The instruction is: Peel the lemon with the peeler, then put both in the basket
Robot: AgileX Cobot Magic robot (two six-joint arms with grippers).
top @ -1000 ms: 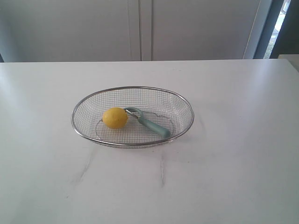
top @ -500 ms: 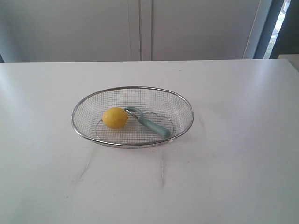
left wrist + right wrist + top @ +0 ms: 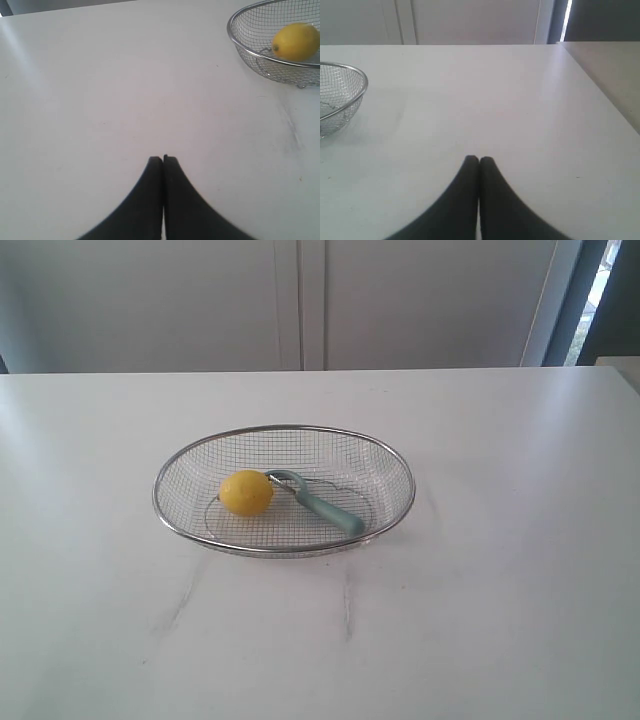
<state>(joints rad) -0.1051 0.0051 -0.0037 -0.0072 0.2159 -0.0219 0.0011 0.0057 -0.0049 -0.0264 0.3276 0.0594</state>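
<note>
The yellow lemon (image 3: 245, 492) lies in the silver wire-mesh basket (image 3: 283, 430) at the middle of the white table. Beside it in the basket lies the peeler (image 3: 318, 505), teal handle toward the right, metal head touching the lemon. The left wrist view shows the lemon (image 3: 296, 42) inside the basket (image 3: 235, 37), far from my left gripper (image 3: 163, 159), which is shut and empty over bare table. My right gripper (image 3: 479, 159) is also shut and empty, with the basket (image 3: 362, 82) off to one side. Neither gripper appears in the exterior view.
The white table (image 3: 500, 620) shows faint grey smudges (image 3: 348, 602) in front of the basket. Pale cabinet doors (image 3: 300, 300) stand behind the table's far edge. The table's side edge (image 3: 600, 95) shows in the right wrist view.
</note>
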